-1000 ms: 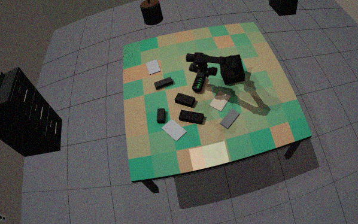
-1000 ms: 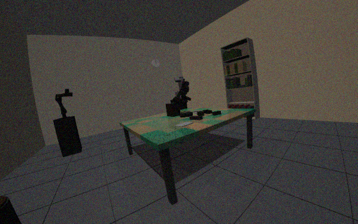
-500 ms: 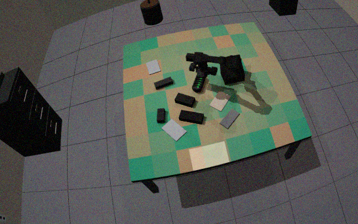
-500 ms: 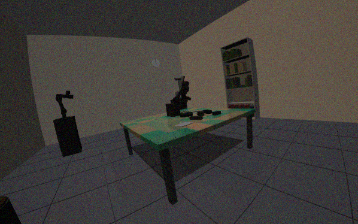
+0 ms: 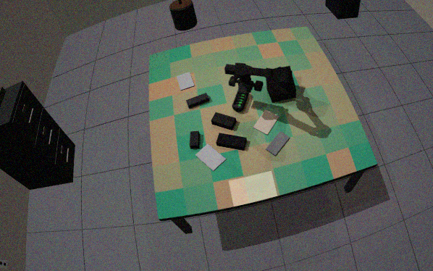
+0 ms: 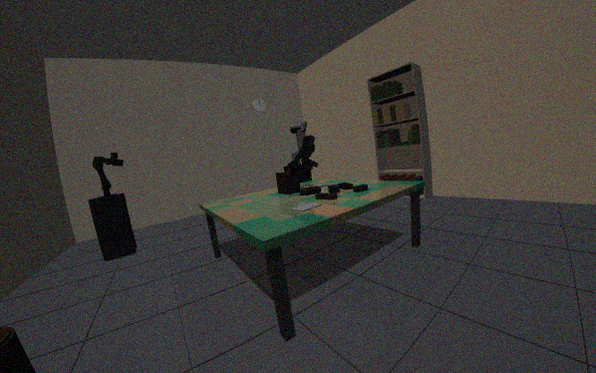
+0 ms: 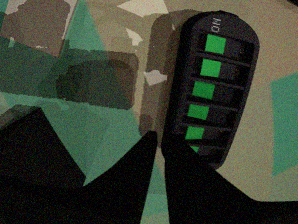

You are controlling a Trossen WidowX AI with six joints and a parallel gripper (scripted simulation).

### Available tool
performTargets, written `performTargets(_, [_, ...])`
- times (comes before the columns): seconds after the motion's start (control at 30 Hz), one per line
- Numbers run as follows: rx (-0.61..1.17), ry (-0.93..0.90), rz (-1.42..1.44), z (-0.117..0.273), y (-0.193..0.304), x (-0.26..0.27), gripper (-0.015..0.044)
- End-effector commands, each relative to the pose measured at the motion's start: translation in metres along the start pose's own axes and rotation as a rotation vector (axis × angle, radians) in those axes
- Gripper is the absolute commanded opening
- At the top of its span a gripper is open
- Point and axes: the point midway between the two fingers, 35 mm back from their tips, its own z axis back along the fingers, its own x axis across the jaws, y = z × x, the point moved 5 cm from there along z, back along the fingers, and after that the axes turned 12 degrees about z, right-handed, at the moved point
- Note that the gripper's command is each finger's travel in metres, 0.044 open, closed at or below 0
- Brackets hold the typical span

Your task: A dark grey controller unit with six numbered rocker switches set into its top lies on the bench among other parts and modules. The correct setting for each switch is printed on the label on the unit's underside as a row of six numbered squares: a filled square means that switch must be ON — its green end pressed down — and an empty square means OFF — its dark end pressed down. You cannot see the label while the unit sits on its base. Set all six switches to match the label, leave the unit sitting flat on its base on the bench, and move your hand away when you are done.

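The dark grey controller unit [image 5: 240, 100] [image 7: 249, 47] sits on its base, switches up, so its label is hidden. In the wrist view the "ON" mark is at its top end. The green ends of its rocker switches lie on the left and the dark ends on the right. The upper two greens look brighter than the lower ones; the lowest switch is partly hidden by a finger, and its tilt cannot be told. My gripper [image 7: 160, 139] is nearly shut with a thin gap and nothing between the fingers. Its tips are at the unit's lower left edge; contact cannot be told.
Dark block modules [image 5: 198, 100] [image 5: 224, 121] [image 5: 231, 141] [image 5: 194, 140] lie to the left and front of the unit. Pale flat cards [image 5: 185, 81] [image 5: 211, 157] [image 5: 266, 124] and a grey plate [image 5: 278, 143] also lie on the bench. The arm's base [image 5: 281, 84] stands beside the unit.
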Motion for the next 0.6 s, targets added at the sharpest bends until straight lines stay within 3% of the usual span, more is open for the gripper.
performTargets(0.0, [0.000, 0.000, 0.000, 0.0000, 0.0000, -0.0001, 0.0105])
performTargets(0.43, [0.000, 0.000, 0.000, 0.0000, 0.0000, -0.0001, 0.0440])
performTargets(0.5, [0.000, 0.000, 0.000, 0.0000, 0.0000, -0.0001, 0.0440])
performTargets(0.57, [0.014, 0.013, 0.000, -0.0035, -0.0027, 0.0004, 0.0388])
